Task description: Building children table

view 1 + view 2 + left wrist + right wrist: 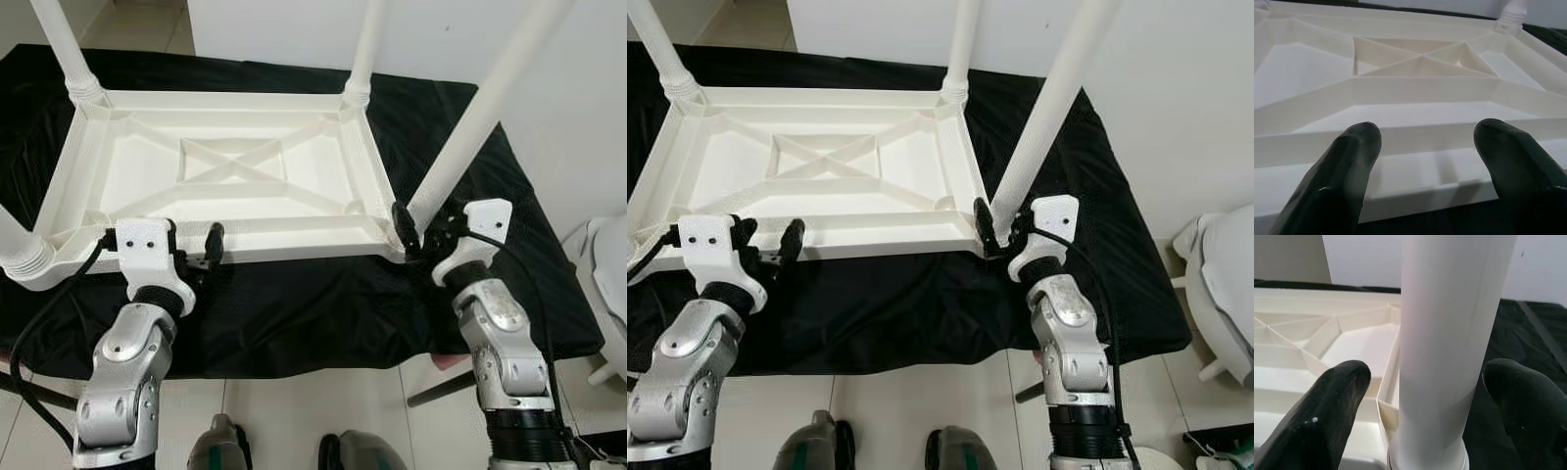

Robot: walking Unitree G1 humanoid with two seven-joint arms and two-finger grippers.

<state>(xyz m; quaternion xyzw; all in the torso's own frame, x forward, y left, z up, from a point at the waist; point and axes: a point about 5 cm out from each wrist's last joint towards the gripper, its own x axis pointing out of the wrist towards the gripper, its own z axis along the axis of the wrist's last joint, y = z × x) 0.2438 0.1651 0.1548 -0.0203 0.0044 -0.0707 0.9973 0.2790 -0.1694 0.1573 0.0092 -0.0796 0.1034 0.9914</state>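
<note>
Table: white plastic children's table top (225,166) lies upside down on a black cloth (323,304), ribbed underside up with a crossed brace at its centre; its near edge runs just ahead of both grippers
Legs: white plastic tube legs stand in the corners; the near-right leg (480,117) rises at a tilt from the corner socket; two far legs (364,49) and a near-left leg (20,250) are partly in view
Left gripper: left gripper (191,257) has its two black fingers (1347,166) spread apart, holding nothing; the table's near rim lies straight ahead between the jaws, not clamped
Right gripper: right gripper (1425,401) has jaws open on either side of the near-right leg's base; the tube stands between the fingers (1327,406); whether they touch it I cannot tell
Floor: pale tiled floor (284,421) lies below the cloth
</note>
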